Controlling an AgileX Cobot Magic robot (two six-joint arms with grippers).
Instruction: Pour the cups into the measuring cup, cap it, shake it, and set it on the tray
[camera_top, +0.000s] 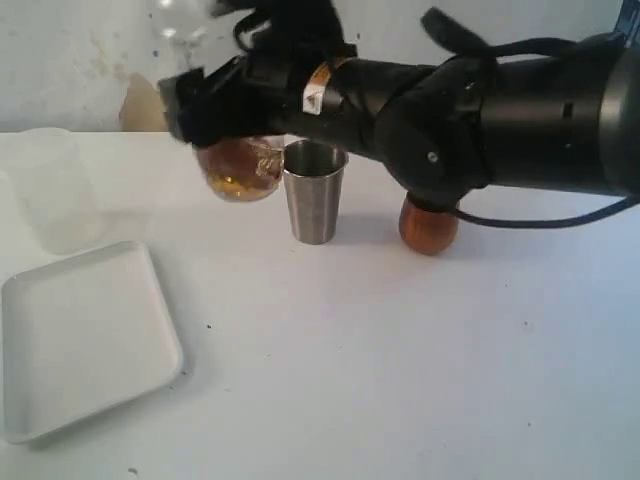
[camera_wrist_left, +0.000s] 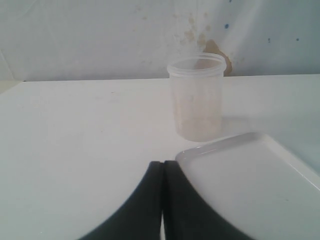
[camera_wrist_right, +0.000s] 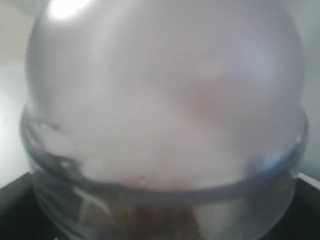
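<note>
My right gripper (camera_top: 218, 108) grips the clear measuring cup (camera_top: 240, 168) and holds it in the air, left of the steel tumbler (camera_top: 315, 190). The cup holds brown contents in its lower part, and a clear domed cap (camera_top: 180, 20) sits on top of it. That cap (camera_wrist_right: 165, 95) fills the right wrist view, blurred. The wooden cup (camera_top: 428, 226) stands behind my right arm, partly hidden. The white tray (camera_top: 85, 335) lies at the front left. My left gripper (camera_wrist_left: 163, 167) is shut and empty, held up near a corner of the tray (camera_wrist_left: 250, 175).
A frosted translucent cup (camera_top: 55, 190) stands on the table behind the tray; in the left wrist view this frosted cup (camera_wrist_left: 196, 97) stands just past the tray's rim. The black right arm (camera_top: 500, 110) spans the back of the table. A wall closes the far side.
</note>
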